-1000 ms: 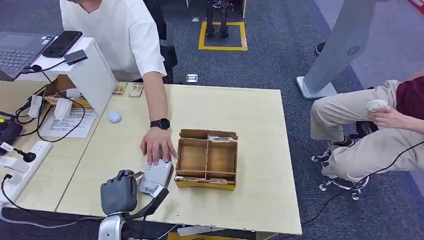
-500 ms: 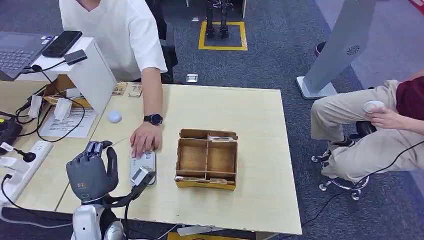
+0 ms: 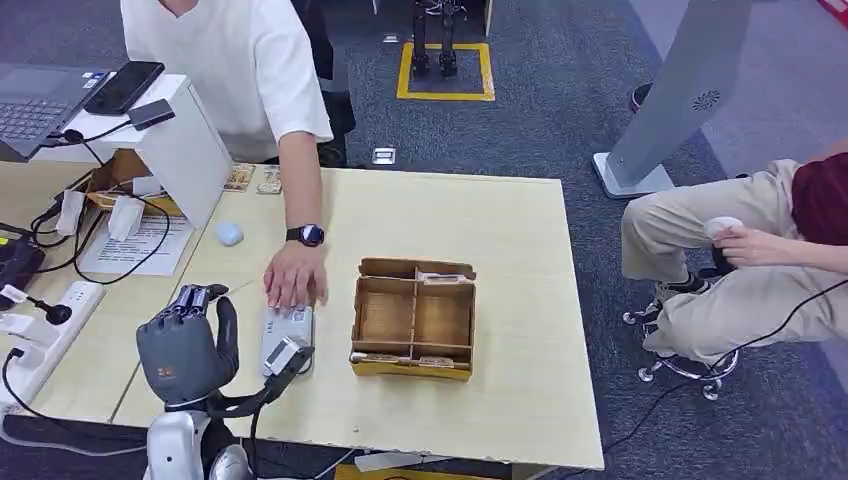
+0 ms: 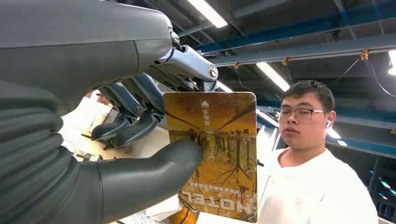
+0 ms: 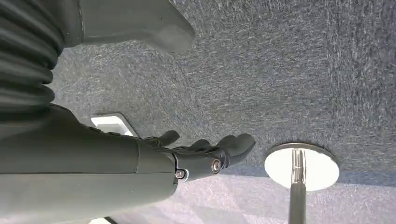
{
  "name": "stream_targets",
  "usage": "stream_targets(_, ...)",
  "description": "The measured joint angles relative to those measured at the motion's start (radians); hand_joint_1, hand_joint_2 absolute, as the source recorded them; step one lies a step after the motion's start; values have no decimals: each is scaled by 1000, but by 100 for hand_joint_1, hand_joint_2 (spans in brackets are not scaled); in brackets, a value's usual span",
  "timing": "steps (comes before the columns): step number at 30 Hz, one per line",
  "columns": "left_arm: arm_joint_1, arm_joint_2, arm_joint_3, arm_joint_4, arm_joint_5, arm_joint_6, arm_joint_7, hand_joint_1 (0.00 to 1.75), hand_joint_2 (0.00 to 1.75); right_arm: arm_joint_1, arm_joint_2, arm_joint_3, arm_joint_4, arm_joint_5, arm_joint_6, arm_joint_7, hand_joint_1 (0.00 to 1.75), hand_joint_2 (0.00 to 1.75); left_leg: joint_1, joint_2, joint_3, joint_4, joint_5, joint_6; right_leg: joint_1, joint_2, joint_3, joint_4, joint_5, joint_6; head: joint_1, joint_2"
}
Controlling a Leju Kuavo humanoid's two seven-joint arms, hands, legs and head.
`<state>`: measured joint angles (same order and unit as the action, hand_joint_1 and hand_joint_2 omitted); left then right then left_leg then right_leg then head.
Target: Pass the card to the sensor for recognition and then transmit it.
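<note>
- The left hand (image 3: pixel 188 345) is raised at the table's near-left edge, thumb and fingers pinching the card (image 4: pixel 212 154), an orange hotel-style card, held upright.
- Just beside it lies the grey sensor (image 3: pixel 288 335), with a person's hand (image 3: pixel 295 280) resting on its far end.
- My judgement: the card is lifted but not yet presented; next it must be lowered flat over the sensor.
- The right hand (image 5: pixel 205 154) hangs over carpet, fingers loosely apart, holding nothing.
</note>
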<state>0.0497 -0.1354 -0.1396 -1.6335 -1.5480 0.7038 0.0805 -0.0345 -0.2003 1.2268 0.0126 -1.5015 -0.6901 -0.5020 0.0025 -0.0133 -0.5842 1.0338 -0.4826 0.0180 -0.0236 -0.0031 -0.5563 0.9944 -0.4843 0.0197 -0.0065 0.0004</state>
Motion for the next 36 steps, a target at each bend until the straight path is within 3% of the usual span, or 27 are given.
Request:
stream_targets(7,-2,18,-3,136,0,-2,19,175,175,-3,3,0,0,10,0,13,0,175,0,0,0,0,0,0,0,0,0,0,0,0,0,0)
stream_targets(16,-26,38,-67,339,0,-2,81,175,175,-6,5,0,0,11,0,20,0,175,0,0,0,0,0,0,0,0,0,0,0,0,0,0)
stream_targets(36,-66,45,-134,480,0,0,114,175,175,-6,5,0,0,7,0,20,0,175,0,0,0,0,0,0,0,0,0,0,0,0,0,0)
